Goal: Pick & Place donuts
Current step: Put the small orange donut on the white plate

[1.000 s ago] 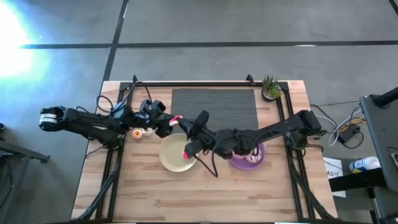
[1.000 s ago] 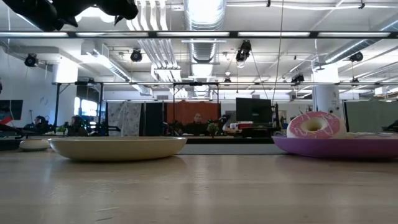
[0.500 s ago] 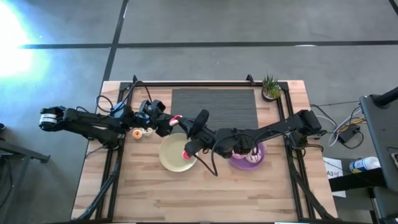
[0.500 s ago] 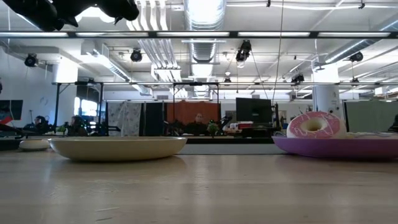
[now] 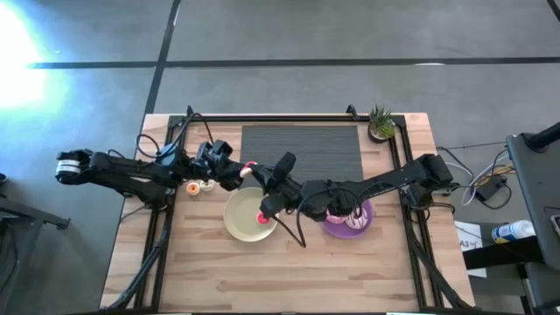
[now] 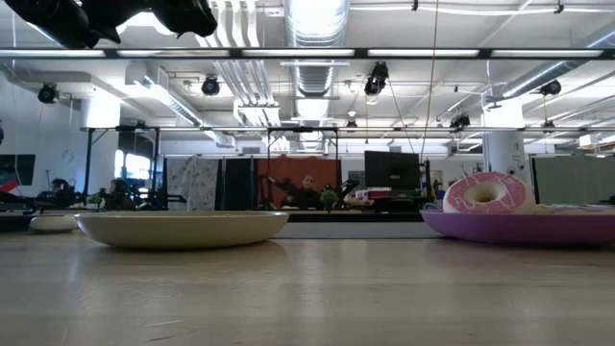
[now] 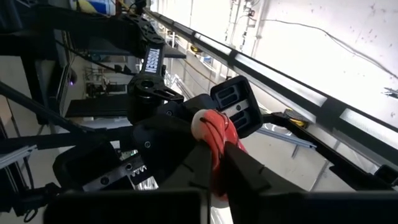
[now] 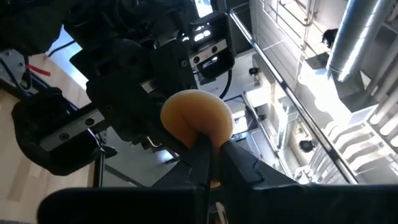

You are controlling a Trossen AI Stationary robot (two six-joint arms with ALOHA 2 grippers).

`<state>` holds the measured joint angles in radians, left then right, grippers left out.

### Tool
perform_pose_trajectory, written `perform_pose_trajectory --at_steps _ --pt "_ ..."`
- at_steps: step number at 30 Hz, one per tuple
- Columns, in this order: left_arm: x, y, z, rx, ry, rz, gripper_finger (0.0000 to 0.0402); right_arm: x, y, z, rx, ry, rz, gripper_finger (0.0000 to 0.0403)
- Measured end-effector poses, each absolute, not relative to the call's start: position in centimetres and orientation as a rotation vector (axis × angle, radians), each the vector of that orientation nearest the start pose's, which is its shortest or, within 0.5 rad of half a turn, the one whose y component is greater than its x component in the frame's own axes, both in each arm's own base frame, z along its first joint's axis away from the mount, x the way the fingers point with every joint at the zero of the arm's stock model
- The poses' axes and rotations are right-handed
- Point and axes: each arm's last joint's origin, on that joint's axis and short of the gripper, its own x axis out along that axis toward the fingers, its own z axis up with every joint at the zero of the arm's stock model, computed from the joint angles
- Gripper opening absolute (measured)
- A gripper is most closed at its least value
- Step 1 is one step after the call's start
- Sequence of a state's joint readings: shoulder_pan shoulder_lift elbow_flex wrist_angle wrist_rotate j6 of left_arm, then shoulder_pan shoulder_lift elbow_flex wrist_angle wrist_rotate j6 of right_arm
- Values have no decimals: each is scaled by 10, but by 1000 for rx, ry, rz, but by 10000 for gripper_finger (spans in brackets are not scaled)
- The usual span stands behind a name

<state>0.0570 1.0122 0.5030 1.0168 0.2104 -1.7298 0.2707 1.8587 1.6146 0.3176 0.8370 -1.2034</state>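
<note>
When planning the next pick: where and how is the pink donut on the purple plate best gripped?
Probably its raised upper rim, from above, one finger through the hole: the pink donut stands tilted on the purple plate, whose rim screens its lower part.

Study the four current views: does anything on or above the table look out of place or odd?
Yes: both grippers hold the same donut in mid-air, facing each other. The left gripper pinches a red donut; the right gripper pinches the same donut over the cream-yellow plate. The purple plate carries a pink donut, nothing spilled.
</note>
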Motion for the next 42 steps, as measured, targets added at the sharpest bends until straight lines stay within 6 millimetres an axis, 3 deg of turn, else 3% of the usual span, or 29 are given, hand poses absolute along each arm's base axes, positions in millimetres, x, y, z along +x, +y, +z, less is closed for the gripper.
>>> perform_pose_trajectory --at_steps 13,20,23,33,37,42 --pt "208 6 306 -1618 -243 -514 1 422 99 361 -852 231 -594 13" --pt "208 6 305 -1618 -234 -512 0 422 103 359 -879 237 -564 18" --pt "208 6 305 -1618 -233 -512 0 422 102 359 -856 229 -558 49" --pt "209 6 303 -1598 -228 -493 0 421 103 361 -915 244 -558 205" --pt "210 9 300 -1577 -208 -446 0 418 110 359 -919 267 -575 235" --pt "212 17 288 -1576 -189 -341 0 414 119 346 -931 374 -582 243"
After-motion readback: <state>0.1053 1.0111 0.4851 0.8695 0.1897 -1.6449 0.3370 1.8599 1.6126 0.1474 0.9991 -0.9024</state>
